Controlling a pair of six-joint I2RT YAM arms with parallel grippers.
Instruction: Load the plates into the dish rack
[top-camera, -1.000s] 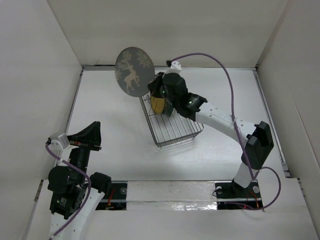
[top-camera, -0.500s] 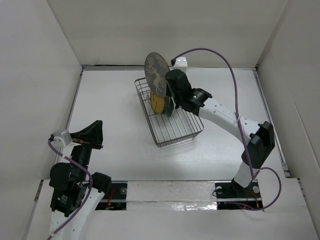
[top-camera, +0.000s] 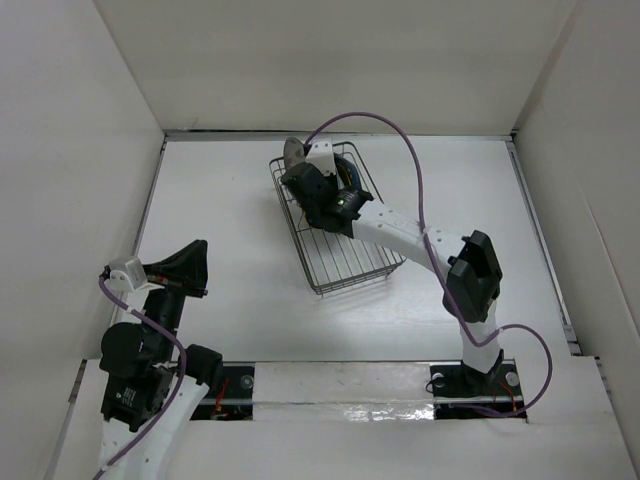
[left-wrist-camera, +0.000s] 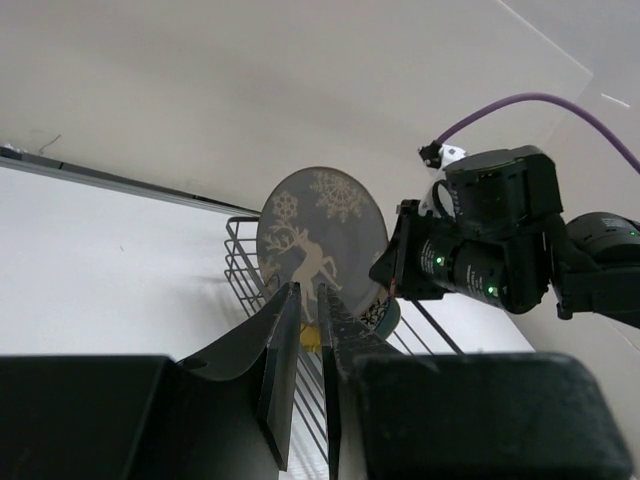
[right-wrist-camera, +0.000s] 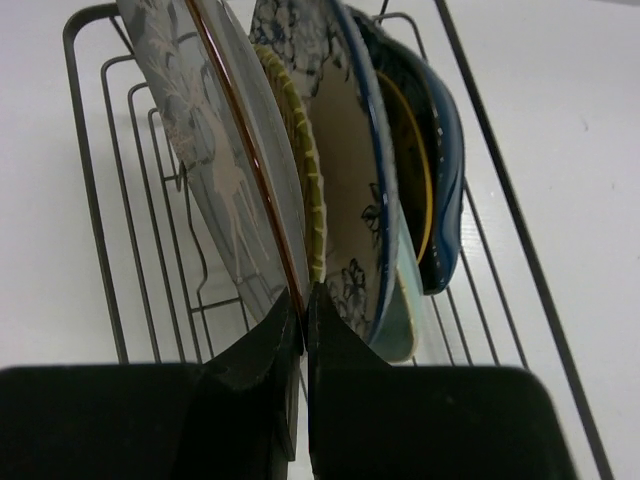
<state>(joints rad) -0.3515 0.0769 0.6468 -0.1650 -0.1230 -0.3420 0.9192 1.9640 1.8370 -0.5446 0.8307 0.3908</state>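
- Lowered since a second ago, the grey deer plate (top-camera: 293, 152) now stands in the dish rack (top-camera: 345, 268) at the far middle of the counter (top-camera: 220, 230).
- Left wrist view: left hand (left-wrist-camera: 308, 330) nearly closed, empty, idle near-left.
- Right wrist view: right hand (right-wrist-camera: 302, 322) pinches that plate's rim; other plates (right-wrist-camera: 390, 190) already racked, so loading looks nearly finished.

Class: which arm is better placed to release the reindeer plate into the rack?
The right: the right gripper already pinches the reindeer plate upright inside the dish rack; the left gripper sits far away.
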